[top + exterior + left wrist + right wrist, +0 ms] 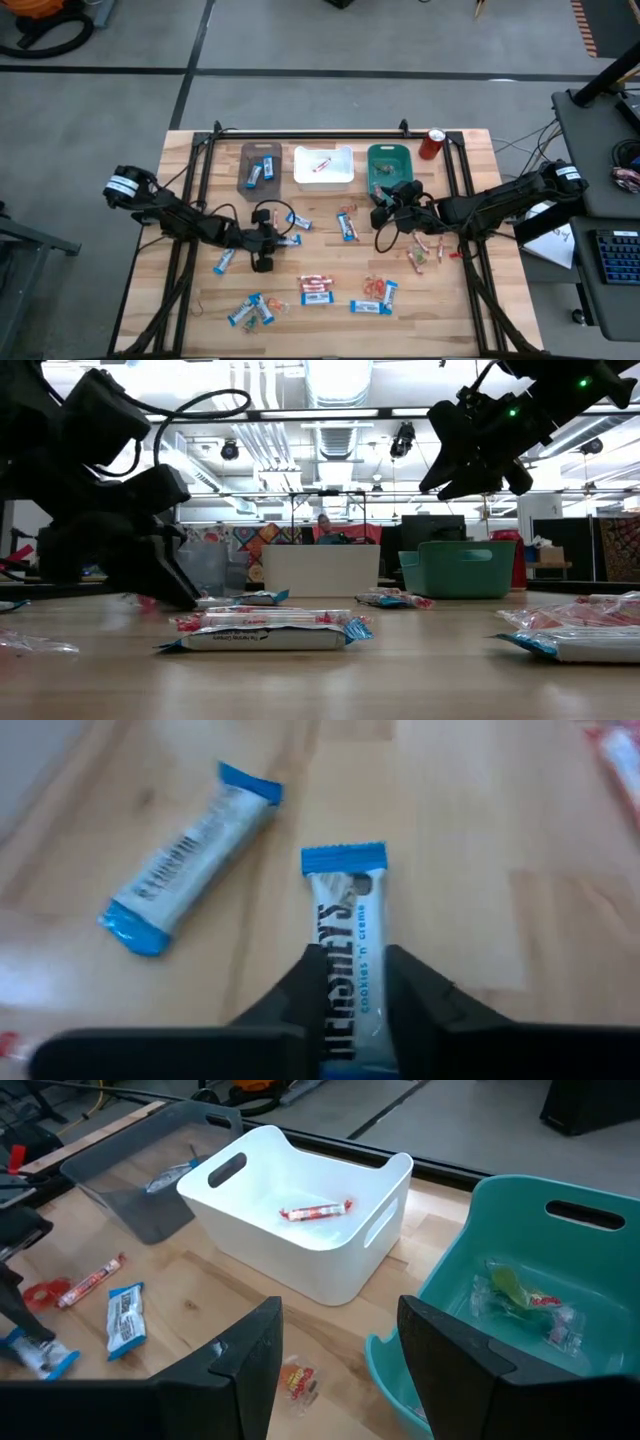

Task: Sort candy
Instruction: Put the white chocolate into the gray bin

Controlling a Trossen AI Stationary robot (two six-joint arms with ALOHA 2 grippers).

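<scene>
1 blue-and-white wrapped bar (347,960) lies flat on the wooden table (330,320), pinched between the left gripper's (347,982) narrowed fingers, so the pick looks underway and next calls for lifting it toward the grey bin (259,166), while the right gripper (335,1342) hangs wide and empty near the teal bin (560,1280).

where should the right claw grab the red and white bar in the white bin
Grip the red-and-white bar across its narrow middle, coming straight down through the white bin's open top. It lies flat and alone on the floor; the right claw is open near the teal bin.
</scene>
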